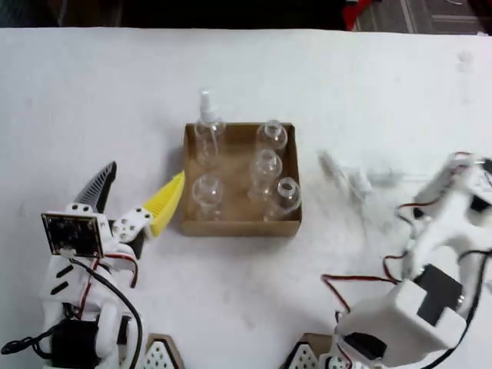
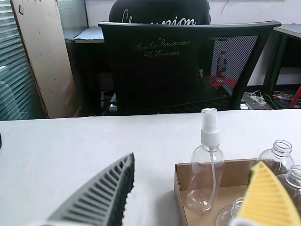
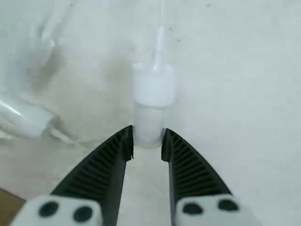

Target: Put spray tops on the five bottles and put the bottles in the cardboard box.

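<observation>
Five bottles stood in the cardboard box, only one capped, while my right gripper pinched a loose spray top on the table and my left gripper gaped beside the box.

White table top runs out ahead of the left gripper. Past the table's far edge, straight ahead of the gripper, stands a black mesh office chair. Off the grey finger side, a brown board leans upright, with slatted blinds beyond it. Off the yellow finger side are a dark desk leg and a power strip with cables on the floor. In the high view, dark floor lies beyond the table.
</observation>
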Available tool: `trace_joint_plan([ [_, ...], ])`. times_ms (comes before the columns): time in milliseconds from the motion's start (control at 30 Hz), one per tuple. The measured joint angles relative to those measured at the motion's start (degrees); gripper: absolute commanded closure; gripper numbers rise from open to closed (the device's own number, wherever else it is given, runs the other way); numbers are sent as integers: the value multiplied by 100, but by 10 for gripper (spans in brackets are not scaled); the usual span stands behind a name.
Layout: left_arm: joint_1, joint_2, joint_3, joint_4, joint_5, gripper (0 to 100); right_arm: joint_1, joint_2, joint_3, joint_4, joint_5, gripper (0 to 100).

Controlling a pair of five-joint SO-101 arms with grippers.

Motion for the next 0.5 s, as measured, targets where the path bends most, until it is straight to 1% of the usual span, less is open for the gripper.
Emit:
trace_joint_plan([
  [67,0,0,0,0,0,627,-510,0,281,-334,-941,977],
  [133,0,0,0,0,0,627,-1020,0,308,-589,-1363,976],
  [200,0,0,0,0,0,627,-1380,-9,343,-870,-1521,970],
  [233,0,0,0,0,0,627,-1495,-9,360,-1020,-1547,948],
  [300,0,0,0,0,0,627,-1609,0,360,-1284,-1574,866],
  [400,0,0,0,0,0,627,-1749,0,413,-1389,-1582,737],
  [433,0,0,0,0,0,627,-1802,0,413,-1371,-1582,720],
  [500,0,0,0,0,0,627,-1864,-9,413,-1266,-1626,721],
])
